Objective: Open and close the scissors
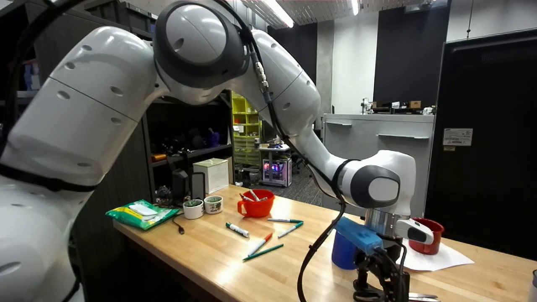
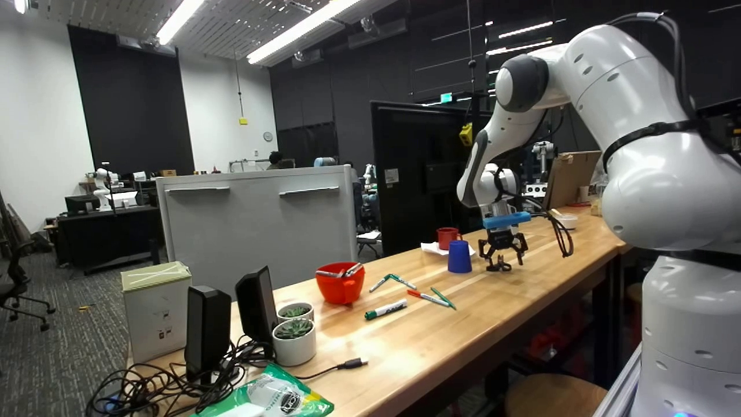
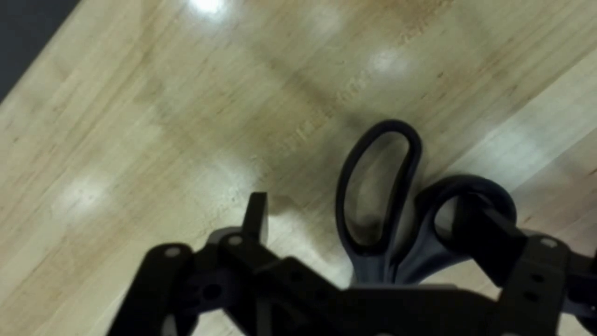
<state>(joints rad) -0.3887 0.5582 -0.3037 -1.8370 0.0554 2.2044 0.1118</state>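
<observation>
Scissors on the desk, handles just below the pincer.
Pincer spread wide, nothing gripped. Wrist view: long axis runs between the fingers, blades hidden at the near side; left finger well off, right one overlapping the round loop, depth unclear. Next move likely turns on that. Pale glossy wood; blue cup left in both exterior views; grey partition beyond.

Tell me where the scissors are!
In the wrist view, the scissors lie right of centre on the table; in an exterior view, by the open jaws, right of the blue cup.
</observation>
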